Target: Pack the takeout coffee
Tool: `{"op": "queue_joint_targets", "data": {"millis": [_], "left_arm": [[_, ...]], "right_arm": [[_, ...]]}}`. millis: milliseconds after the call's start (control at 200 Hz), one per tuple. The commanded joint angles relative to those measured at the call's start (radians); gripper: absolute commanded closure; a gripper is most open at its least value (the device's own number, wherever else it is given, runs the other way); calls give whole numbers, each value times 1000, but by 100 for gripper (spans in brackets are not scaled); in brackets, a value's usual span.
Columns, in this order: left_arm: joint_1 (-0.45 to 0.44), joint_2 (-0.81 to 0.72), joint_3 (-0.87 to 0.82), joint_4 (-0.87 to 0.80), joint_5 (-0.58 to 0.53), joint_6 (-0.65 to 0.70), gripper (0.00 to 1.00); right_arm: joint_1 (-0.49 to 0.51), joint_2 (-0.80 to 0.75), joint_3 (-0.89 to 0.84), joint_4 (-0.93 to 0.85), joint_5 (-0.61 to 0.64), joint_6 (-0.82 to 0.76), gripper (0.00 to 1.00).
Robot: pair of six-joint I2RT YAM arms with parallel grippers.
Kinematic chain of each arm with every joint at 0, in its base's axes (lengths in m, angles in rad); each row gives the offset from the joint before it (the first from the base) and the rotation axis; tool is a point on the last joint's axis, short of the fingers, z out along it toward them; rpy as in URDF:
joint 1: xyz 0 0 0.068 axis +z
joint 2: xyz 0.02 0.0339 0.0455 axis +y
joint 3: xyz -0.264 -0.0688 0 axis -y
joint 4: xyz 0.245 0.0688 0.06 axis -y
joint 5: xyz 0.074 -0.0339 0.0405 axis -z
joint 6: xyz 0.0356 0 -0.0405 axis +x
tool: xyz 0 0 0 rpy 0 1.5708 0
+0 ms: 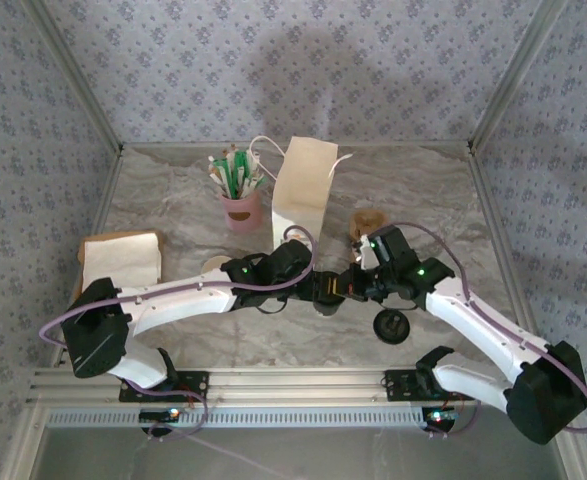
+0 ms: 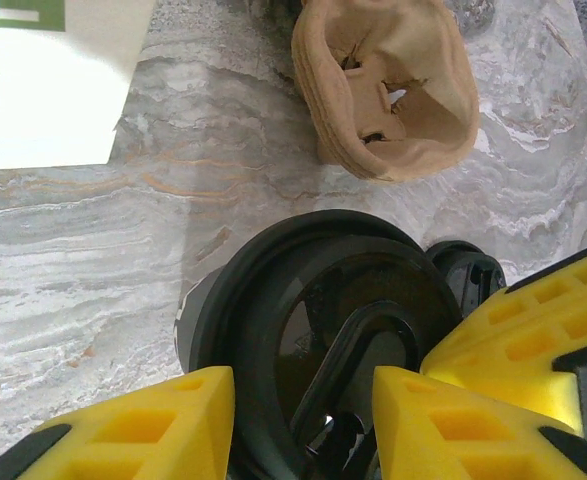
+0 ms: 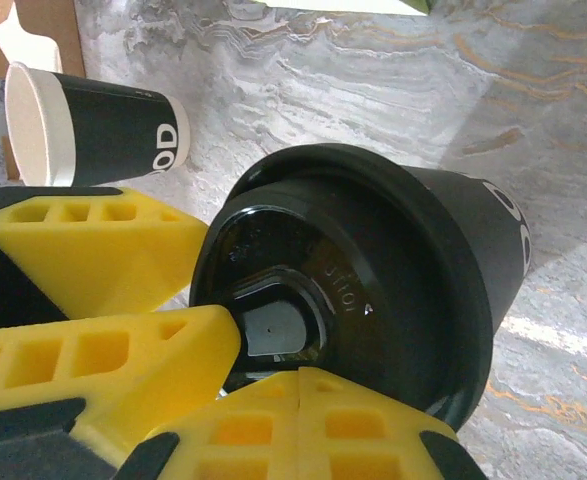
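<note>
My left pincer (image 2: 303,400) and my clenched right pincer (image 3: 301,395) press the coffee cup's lid (image 2: 323,290) down.

the takeout coffee (image 3: 403,260) stands near the middle of the worktop (image 1: 173,200), under the fingertips of the left end effector (image 2: 303,410), with the right end effector (image 1: 351,284) at the right edge of its lid. behind it stands a paper bag (image 1: 303,185), a cup of stirrers (image 1: 241,205) to the bag's left and cup sleeves (image 1: 368,222) to its right. a loose lid (image 1: 391,326) lies just right of the coffee, a lidless cup (image 1: 216,266) to its left, and napkins (image 1: 121,258) farther left.
</note>
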Motion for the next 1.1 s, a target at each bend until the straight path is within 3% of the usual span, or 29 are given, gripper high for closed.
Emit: {"op": "queue_joint_targets", "data": {"millis": [0,220,530,719,884,1099], "left_arm": [[1,-21,-13,-2,3,-12,60],[1,-31,-16,-6,-1,-13,60],[3,-37,-10,-14,-12,-13,60],[3,-66,15,-48,-22,-5,59],[2,-113,66,-124,-45,13,50],[1,-231,82,-217,-118,38,13]], "right_arm": [[10,10,-25,-24,12,16,95],[18,-35,76,-86,35,16,95],[29,13,0,-48,39,6,95],[29,-30,76,-118,63,-10,93],[28,-90,148,-170,54,-6,74],[-54,-107,214,-287,71,-157,29]]}}
